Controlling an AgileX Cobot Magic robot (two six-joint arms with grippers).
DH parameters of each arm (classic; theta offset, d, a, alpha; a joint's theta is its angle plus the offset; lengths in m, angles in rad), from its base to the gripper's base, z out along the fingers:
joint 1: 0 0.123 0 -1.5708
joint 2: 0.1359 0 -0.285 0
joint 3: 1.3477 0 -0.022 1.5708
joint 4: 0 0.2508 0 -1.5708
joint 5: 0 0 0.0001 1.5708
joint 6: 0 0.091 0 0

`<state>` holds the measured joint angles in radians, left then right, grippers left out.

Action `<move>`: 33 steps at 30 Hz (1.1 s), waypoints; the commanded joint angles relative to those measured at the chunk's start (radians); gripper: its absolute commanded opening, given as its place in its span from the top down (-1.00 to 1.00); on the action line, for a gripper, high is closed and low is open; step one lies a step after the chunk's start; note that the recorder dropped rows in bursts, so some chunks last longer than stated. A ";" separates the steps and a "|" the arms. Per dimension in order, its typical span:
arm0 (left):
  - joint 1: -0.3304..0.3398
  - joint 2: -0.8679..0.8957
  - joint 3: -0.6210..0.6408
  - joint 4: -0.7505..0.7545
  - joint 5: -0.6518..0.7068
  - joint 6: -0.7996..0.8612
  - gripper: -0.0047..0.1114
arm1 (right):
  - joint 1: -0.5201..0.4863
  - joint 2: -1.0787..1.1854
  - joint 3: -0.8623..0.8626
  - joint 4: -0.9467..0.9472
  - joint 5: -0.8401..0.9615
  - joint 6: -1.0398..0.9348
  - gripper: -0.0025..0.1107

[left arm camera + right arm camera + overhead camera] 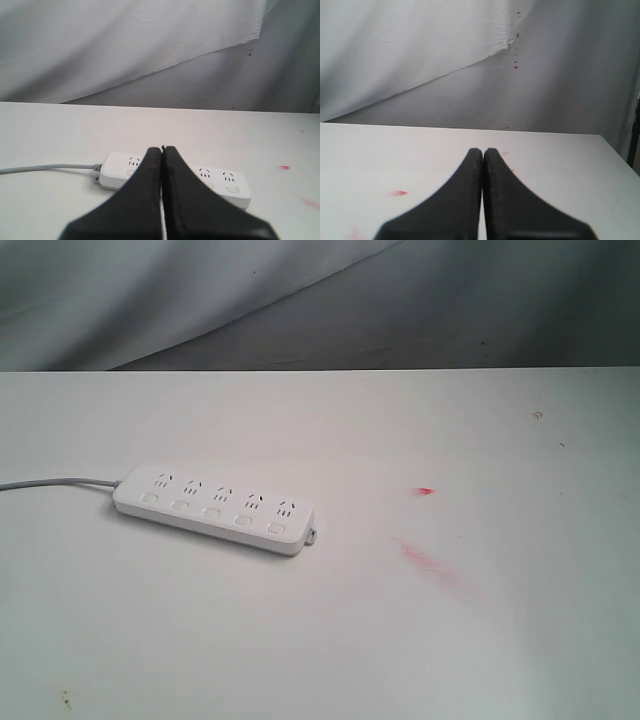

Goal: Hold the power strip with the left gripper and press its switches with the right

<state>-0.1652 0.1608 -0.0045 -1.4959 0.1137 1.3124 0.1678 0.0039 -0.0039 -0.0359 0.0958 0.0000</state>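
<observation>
The white power strip (pixel 213 507) lies flat on the white table, left of centre in the exterior view, its grey cord (pixel 55 483) running off to the left. Its row of small white switches (pixel 211 513) faces the front edge. Neither arm shows in the exterior view. In the left wrist view my left gripper (pixel 162 149) is shut and empty, short of the power strip (pixel 227 186), whose middle it hides. In the right wrist view my right gripper (pixel 483 150) is shut and empty over bare table, with the strip out of sight.
Red smears mark the table (pixel 320 640) right of the strip: a small spot (pixel 424 491) and a longer streak (pixel 428 563). A grey-white cloth backdrop (pixel 300 300) hangs behind the table's far edge. The table's right edge (pixel 620 155) shows in the right wrist view.
</observation>
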 commanded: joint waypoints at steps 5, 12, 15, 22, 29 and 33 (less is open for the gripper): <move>-0.008 -0.006 0.005 0.001 -0.004 0.005 0.92 | -0.007 -0.004 0.004 0.004 -0.009 0.000 0.96; -0.008 -0.006 0.005 0.001 -0.004 0.005 0.92 | -0.007 -0.004 0.004 0.004 -0.009 0.000 0.96; -0.008 -0.006 0.005 0.001 -0.004 0.005 0.92 | -0.007 -0.004 0.004 0.004 -0.009 0.000 0.96; -0.008 -0.006 0.005 0.001 -0.004 0.005 0.92 | -0.007 -0.004 0.004 0.004 -0.009 0.005 0.96; -0.008 -0.006 0.005 0.001 -0.004 0.005 0.92 | -0.007 -0.004 0.004 0.004 -0.009 0.005 0.96; -0.008 -0.006 0.005 0.014 -0.008 0.005 0.92 | -0.007 -0.004 0.004 0.004 -0.009 0.005 0.96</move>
<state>-0.1652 0.1608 -0.0045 -1.4959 0.1137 1.3124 0.1678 0.0039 -0.0039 -0.0359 0.0958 0.0000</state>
